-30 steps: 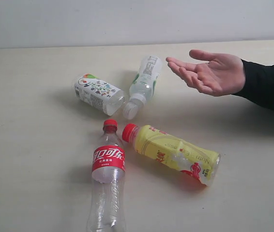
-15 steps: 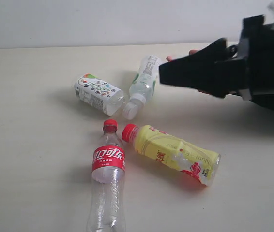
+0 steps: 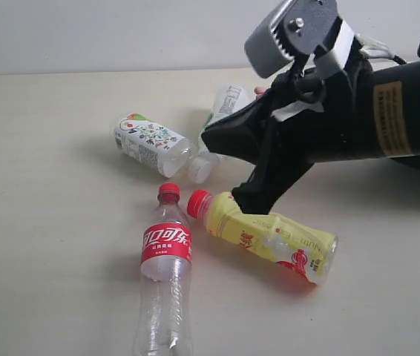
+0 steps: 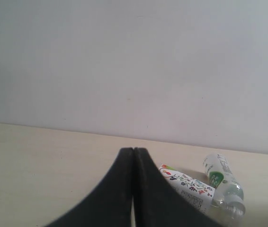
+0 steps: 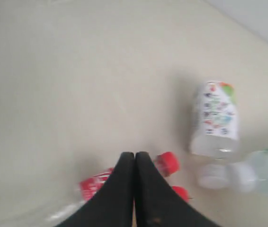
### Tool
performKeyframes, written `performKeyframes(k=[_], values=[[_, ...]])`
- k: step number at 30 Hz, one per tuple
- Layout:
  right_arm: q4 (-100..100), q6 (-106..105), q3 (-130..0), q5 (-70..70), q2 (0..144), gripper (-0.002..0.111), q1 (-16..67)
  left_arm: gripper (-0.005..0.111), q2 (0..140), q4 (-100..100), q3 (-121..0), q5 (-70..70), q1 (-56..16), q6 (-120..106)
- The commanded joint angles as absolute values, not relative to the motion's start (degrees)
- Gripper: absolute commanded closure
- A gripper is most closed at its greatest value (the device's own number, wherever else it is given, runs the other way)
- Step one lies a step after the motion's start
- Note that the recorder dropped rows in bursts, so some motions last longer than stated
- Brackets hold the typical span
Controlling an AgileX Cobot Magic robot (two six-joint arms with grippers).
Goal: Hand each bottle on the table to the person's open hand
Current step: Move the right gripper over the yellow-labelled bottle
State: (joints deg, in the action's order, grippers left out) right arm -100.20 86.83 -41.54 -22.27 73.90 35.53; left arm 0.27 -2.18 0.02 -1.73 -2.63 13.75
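Four bottles lie on the table point(image 3: 47, 222). They are the cola point(image 3: 167, 259), the yellow-wrapped one point(image 3: 269, 233), the stubby white one point(image 3: 151, 143) and the slim green-white one point(image 3: 226, 102). My right gripper point(image 3: 208, 139) is shut and empty, its tip hanging over the slim bottle's neck and above the yellow bottle. Its wrist view shows the tips point(image 5: 134, 154) over the cola cap point(image 5: 168, 163). The person's hand is hidden behind my right arm except for a fingertip point(image 3: 260, 92). My left gripper point(image 4: 133, 149) is shut, empty, and out of the exterior view.
A pale wall point(image 3: 121, 30) rises behind the table's far edge. My right arm's black body point(image 3: 373, 111) spans the right side of the scene. The left wrist view shows the stubby bottle point(image 4: 191, 187) and the slim bottle point(image 4: 224, 182) past the fingers.
My right arm swept in from the right, then leftward and down, covering the open hand. Its tip now reaches the slim bottle. The bottles have not moved.
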Motion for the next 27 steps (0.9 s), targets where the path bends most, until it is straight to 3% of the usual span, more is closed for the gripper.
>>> performKeyframes(k=[1, 8, 16, 27], values=[[-99.95, 76.26, -42.12, 1.95, 73.98, 0.108, 40.72, 0.107, 0.00, -1.95, 0.00, -1.57, -2.96, 13.64], [-89.23, 65.40, -42.87, 32.18, 78.11, 0.108, 45.16, 0.107, 0.00, -1.95, 0.00, -1.57, -2.96, 13.64], [-43.92, 31.72, -55.55, 45.81, 84.38, 0.108, 45.34, 0.107, 0.00, -1.95, 0.00, -1.57, -2.96, 13.64], [-26.02, 19.12, -66.03, 51.90, 84.88, 0.108, 45.34, 0.107, 0.00, -1.95, 0.00, -1.57, -2.96, 13.64]])
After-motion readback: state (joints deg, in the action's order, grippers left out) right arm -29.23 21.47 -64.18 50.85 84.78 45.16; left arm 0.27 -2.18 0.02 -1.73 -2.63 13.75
